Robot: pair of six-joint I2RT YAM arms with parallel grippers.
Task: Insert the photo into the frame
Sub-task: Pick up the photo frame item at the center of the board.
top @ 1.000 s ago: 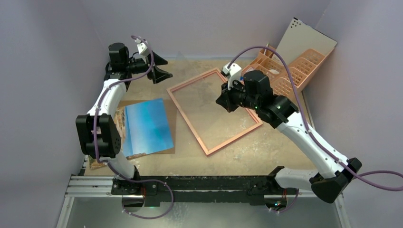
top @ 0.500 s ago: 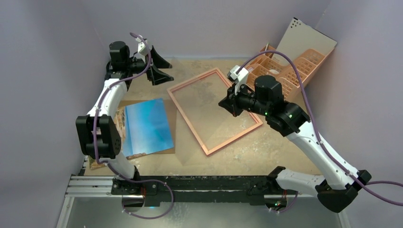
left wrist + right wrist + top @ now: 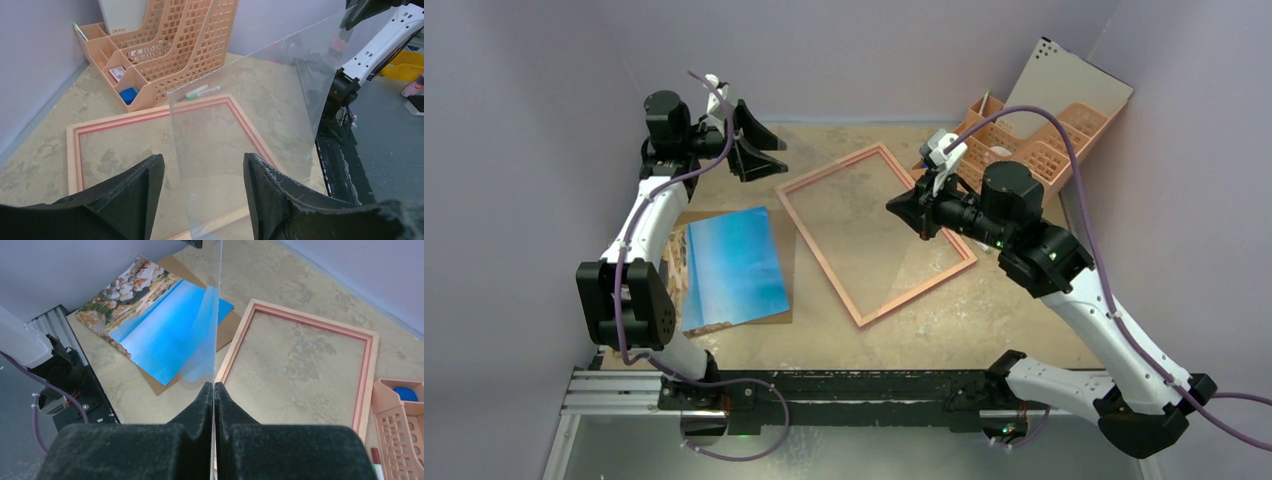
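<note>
Photo (image 3: 165, 325) lies flat; wrist view reveals right pincer (image 3: 214, 390) pinching apparently clear pane (image 3: 206, 340).

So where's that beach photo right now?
In the top view the photo lies flat on a brown board at the left of the table, just left of the frame.

The top camera looks down on the frame (image 3: 918, 292) from afar. Both wrist cameras face it closer, from opposite sides.
</note>
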